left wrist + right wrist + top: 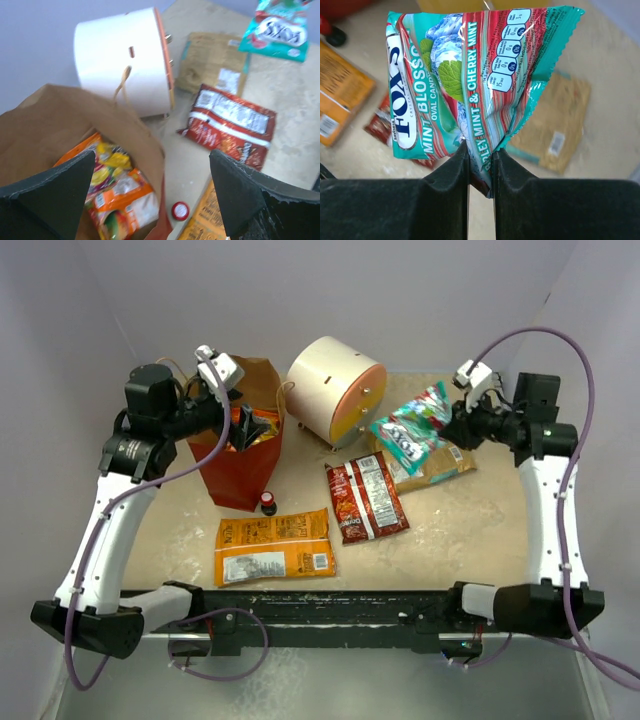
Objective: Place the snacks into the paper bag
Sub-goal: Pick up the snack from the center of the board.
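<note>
Pale walls close in a beige table (pixel 470 530), with both arms bolted at its near edge. On the left stands the red bag (pixel 240 475), its mouth open, with small orange and yellow packets (pixel 117 190) already inside. Just above that mouth hovers the left gripper (pixel 152 170), jaws spread wide and holding nothing. Over on the right, the right gripper (pixel 480 152) is clamped on one edge of the teal packet (pixel 465 75), which hangs clear of the table above the tan packet (pixel 440 468). Mid-table the dark red packet (pixel 365 500) lies flat, and the big orange packet (pixel 272 547) lies nearer the front edge. A tiny red-capped bottle (pixel 268 504) stands just beside the bag's foot, and a cream drum (pixel 335 390) sits at the back, between bag and teal packet
</note>
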